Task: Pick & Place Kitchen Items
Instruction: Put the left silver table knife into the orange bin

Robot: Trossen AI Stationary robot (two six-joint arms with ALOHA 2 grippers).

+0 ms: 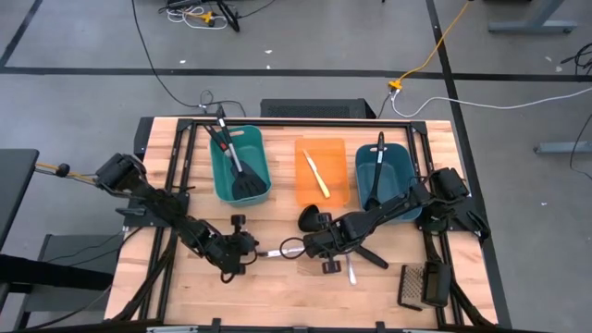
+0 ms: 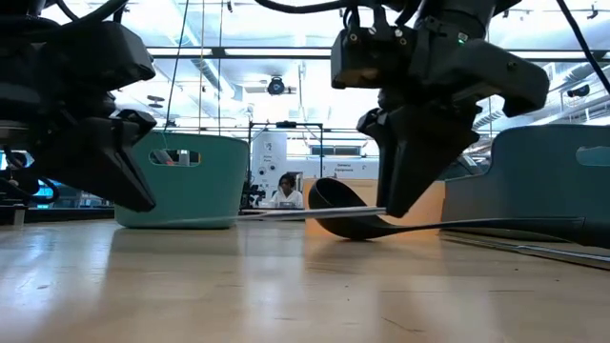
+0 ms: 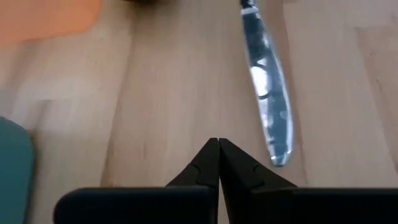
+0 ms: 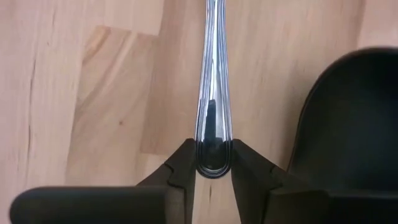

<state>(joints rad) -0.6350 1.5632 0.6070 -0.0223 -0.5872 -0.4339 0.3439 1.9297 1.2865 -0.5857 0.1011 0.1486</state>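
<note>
Two arms meet at your bench's (image 1: 277, 296) front middle. Your right gripper (image 4: 212, 167) has its fingers closed on the silver knife's (image 4: 213, 74) handle end, beside the black ladle (image 4: 348, 124); your left gripper (image 3: 218, 149) sits empty, fingers pressed together, near the blade.

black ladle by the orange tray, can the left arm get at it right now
Probably not easily. The right gripper, shut on the silver knife, sits right beside the black ladle and blocks the way in. The left gripper, jaws shut, would have to open first.

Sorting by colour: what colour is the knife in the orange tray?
Yellow knife, clearest in the high view.
</note>
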